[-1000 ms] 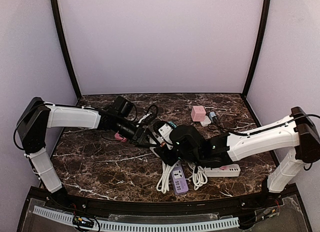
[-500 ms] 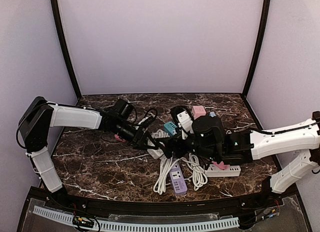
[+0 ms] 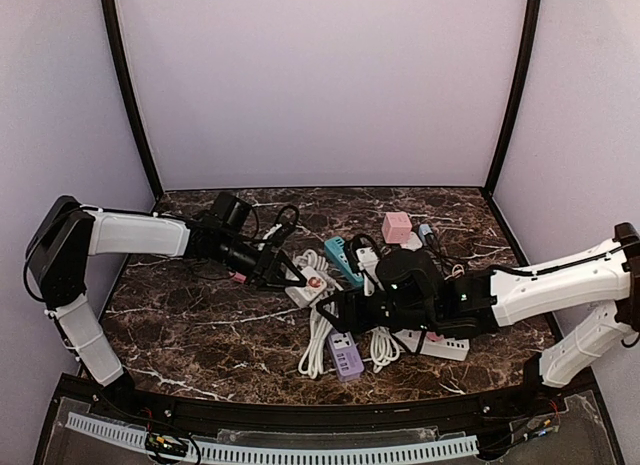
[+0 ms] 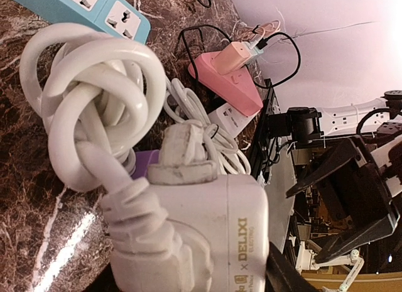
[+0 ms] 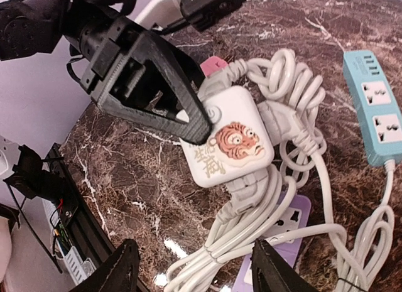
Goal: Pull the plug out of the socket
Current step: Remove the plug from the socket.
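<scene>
**Top view.** Left gripper reaches in from the left, mid-table, and is clamped on the white cube socket. The socket is held above the dark marble table, left of centre. Right gripper sits just right of and nearer than the socket. Its jaw state is not readable from here. Teal power strip lies just beyond the socket. Purple power strip lies nearer, amid loops of white cable. Pink cube is at the far edge of the cluster.

**Left wrist view.** The socket fills the lower frame, its printed side up. The plug sits flush against the socket's face. Its prongs are not visible. The plug's cable runs into a thick knot, which touches the socket.

**Right wrist view.** One black left finger presses on the socket's upper-left edge. The other finger is hidden behind it. The plug butts against the socket's right side, with the knot just beyond. The right gripper's own fingers stand apart and grip nothing. Cable loops lie below the gap.
</scene>
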